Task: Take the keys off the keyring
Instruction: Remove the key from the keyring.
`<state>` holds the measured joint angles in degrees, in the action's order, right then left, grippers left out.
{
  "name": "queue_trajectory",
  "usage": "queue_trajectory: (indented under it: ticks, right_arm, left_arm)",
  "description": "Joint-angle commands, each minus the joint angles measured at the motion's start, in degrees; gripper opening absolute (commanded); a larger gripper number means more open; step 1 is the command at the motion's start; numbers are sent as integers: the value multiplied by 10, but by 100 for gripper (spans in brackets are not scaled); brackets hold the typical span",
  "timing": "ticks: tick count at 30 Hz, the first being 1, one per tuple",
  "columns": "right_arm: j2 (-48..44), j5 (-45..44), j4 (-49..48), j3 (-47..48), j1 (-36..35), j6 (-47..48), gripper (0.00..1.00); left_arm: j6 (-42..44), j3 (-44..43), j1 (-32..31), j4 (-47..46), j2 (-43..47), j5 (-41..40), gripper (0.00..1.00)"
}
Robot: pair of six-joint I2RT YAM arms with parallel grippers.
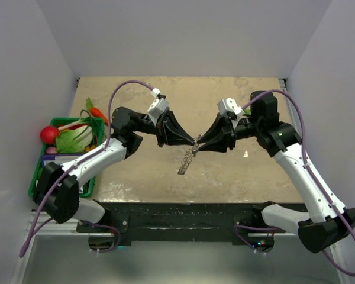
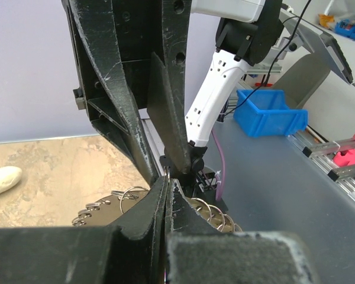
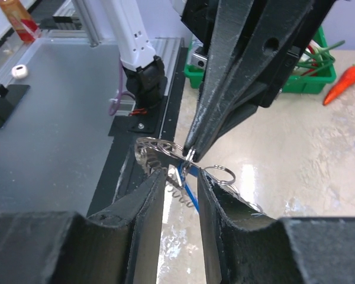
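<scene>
keyring (image 1: 186, 161): grey coil over the middle of the table (image 1: 254, 177), far end up where the two grippers meet, the rest trailing toward the near side.
key (image 3: 190, 190): blue, on the keyring, in the right gripper's gap.
left gripper (image 3: 189, 155): tips pressed together, pinching the keyring.
right gripper (image 3: 181, 177): jaws spread, one each side of the key.
</scene>
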<state>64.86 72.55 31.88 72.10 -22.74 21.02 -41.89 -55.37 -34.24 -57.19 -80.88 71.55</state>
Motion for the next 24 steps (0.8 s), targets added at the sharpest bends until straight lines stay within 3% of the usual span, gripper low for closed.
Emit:
queue_trajectory:
  ticks: [1, 19, 24]
  right_arm:
    - [-10, 44, -27, 2, 2, -18, 34]
    - [1, 68, -74, -9, 2, -61, 28]
    - [3, 68, -75, -6, 2, -62, 19]
  left_arm:
    - [1, 3, -1, -24, 12, -18, 0]
    - [-17, 3, 0, -48, 9, -19, 0]
    - [-16, 2, 1, -47, 6, -21, 0]
